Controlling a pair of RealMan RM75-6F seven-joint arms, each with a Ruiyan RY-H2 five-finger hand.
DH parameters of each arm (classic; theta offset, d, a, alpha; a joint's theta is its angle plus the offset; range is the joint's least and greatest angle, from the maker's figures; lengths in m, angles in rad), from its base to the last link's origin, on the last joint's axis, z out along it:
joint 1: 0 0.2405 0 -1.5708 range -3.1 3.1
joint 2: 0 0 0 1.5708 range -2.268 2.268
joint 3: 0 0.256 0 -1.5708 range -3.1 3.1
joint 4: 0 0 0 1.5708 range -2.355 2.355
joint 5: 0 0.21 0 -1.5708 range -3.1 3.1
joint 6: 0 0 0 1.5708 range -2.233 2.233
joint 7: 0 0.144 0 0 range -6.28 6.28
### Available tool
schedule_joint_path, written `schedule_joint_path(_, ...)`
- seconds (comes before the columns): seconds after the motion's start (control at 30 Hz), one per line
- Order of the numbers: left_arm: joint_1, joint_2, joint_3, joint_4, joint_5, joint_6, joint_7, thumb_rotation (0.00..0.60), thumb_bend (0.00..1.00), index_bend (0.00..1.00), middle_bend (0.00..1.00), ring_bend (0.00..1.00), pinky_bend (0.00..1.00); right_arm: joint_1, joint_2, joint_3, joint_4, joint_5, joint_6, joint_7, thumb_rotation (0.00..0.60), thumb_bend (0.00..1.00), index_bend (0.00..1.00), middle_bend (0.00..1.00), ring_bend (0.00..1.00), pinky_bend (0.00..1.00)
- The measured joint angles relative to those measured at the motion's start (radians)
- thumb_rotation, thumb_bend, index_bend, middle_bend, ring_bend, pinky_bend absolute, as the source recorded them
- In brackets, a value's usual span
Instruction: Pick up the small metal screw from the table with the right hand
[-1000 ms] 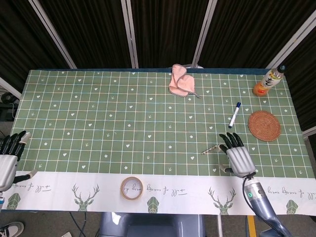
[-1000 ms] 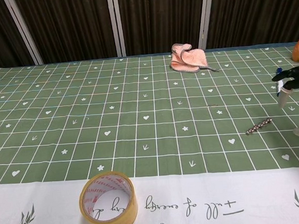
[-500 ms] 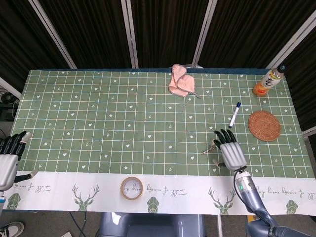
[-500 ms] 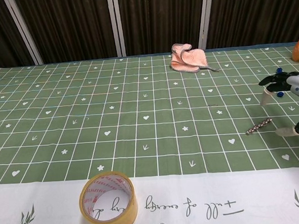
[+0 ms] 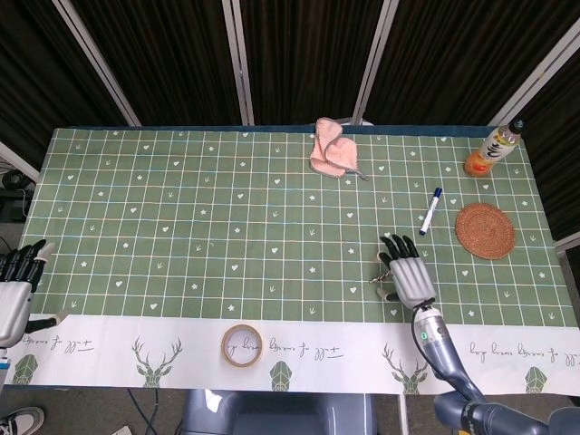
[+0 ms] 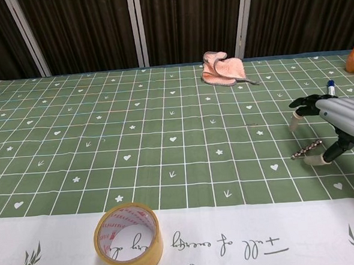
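Note:
The small metal screw (image 6: 306, 149) lies on the green checked tablecloth (image 5: 227, 217) at the right, and in the head view only its left end (image 5: 375, 279) shows past the hand. My right hand (image 5: 407, 273) hovers palm-down right over it with fingers spread and nothing held. In the chest view that right hand (image 6: 337, 121) has its fingertips (image 6: 295, 123) beyond the screw and its thumb (image 6: 320, 160) on the near side. My left hand (image 5: 14, 290) rests off the table's left front corner, fingers apart and empty.
A roll of tape (image 5: 242, 345) stands on the white front strip. A pink cloth (image 5: 330, 150) lies at the back centre. A marker pen (image 5: 430, 211), a woven coaster (image 5: 485, 230) and an orange bottle (image 5: 490, 149) are at the right.
My right hand has moved left from beside the screw to over it, now straddling it between fingers and thumb. The screw and the left hand have not moved.

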Motion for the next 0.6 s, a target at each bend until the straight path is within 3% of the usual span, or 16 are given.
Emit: schedule_joint_path(0.6,-0.003,0.000,-0.003,-0.003,-0.013,-0.011,-0.007,0.600,0.07,0.00,0.00,0.00,0.00,0.036,-0.055,0.007,0.091,0.013,-0.012,0.034,0.600,0.10,0.33,0.08,0.00,0.01)
